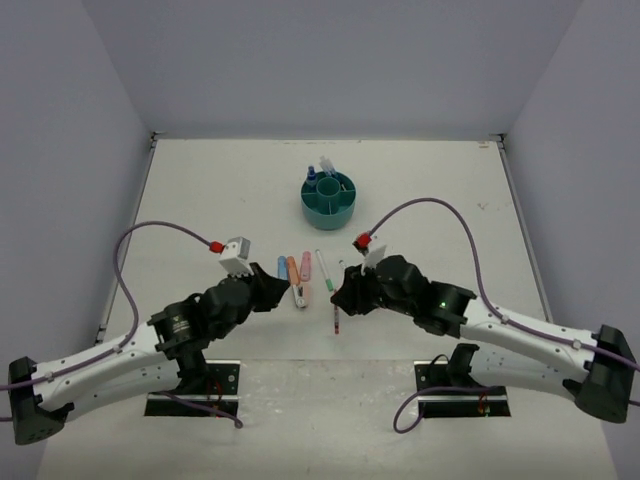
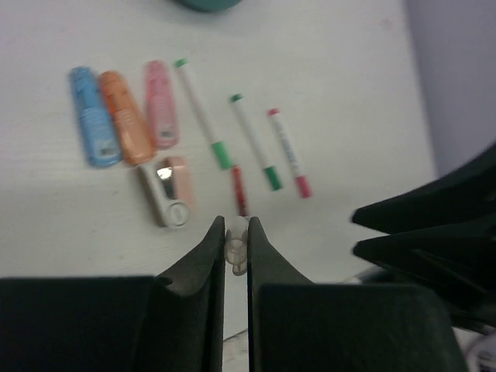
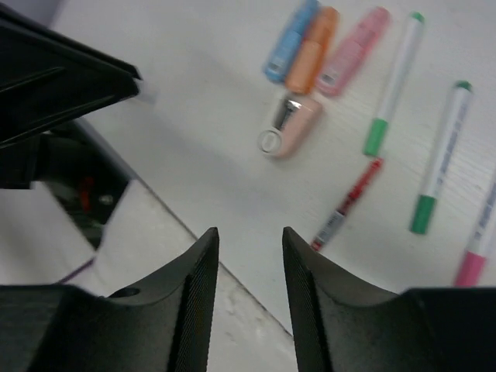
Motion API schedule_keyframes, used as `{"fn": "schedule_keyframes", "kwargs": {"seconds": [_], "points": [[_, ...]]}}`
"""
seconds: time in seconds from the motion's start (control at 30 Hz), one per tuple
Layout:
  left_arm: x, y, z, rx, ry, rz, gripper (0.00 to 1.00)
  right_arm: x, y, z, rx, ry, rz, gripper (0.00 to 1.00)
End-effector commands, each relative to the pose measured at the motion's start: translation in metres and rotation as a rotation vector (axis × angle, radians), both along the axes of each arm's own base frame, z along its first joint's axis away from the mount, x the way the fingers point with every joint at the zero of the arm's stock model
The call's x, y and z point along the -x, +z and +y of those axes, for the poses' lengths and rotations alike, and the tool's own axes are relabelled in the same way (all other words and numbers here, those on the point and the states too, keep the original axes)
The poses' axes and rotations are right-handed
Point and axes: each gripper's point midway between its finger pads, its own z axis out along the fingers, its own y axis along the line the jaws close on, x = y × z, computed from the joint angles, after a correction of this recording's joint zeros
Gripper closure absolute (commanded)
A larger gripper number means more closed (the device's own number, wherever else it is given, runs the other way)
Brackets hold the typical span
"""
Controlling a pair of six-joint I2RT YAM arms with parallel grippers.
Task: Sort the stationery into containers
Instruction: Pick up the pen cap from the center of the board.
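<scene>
Walls [image 1: 330, 60] of pale lilac enclose white table [image 1: 220, 190] bearing teal organiser [image 1: 330, 215].

Fingers [image 3: 198, 302] apart, empty (red pen [image 3: 350, 201] ahead).

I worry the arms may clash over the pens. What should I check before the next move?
1. Right gripper open, empty: ok.
2. Left gripper empty: cannot tell; jaws nearly shut, a pale blob between them.
3. Thin red pen lying free, ahead of both grippers: ok.
4. Round teal plastic organiser upright: ok.
5. Grippers apart in the top view: ok, though close.
</scene>
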Motion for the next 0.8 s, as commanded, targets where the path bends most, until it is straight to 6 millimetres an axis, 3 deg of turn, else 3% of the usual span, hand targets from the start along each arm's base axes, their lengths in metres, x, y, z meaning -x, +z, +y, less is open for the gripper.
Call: {"fn": "schedule_keyframes", "kwargs": {"seconds": [0.0,0.07,0.23,0.27,0.4,0.47,0.57,0.77], "points": [[0.023,0.105,-0.036,0.376,-0.266,-0.281,1.00,0.040,0.110,0.029,-0.479,0.312,-0.260,0.54],[0.041,0.149,-0.040,0.548,-0.364,-0.401,1.00,0.056,0.136,0.025,-0.584,0.400,-0.361,0.48],[0.085,0.206,-0.048,0.753,-0.602,-0.563,1.00,0.066,0.174,0.025,-0.642,0.461,-0.397,0.47],[0.088,0.207,-0.051,0.763,-0.630,-0.579,1.00,0.070,0.187,0.027,-0.669,0.468,-0.358,0.48],[0.102,0.217,-0.051,0.797,-0.707,-0.672,1.00,0.067,0.200,0.033,-0.720,0.388,-0.187,0.52],[0.110,0.226,-0.046,0.843,-0.730,-0.735,1.00,0.078,0.217,0.030,-0.809,0.427,-0.177,0.53],[0.112,0.225,-0.047,0.854,-0.745,-0.737,1.00,0.090,0.225,0.029,-0.848,0.483,-0.160,0.57],[0.110,0.227,-0.051,0.847,-0.746,-0.737,1.00,0.091,0.231,0.030,-0.849,0.496,-0.164,0.64]]}}
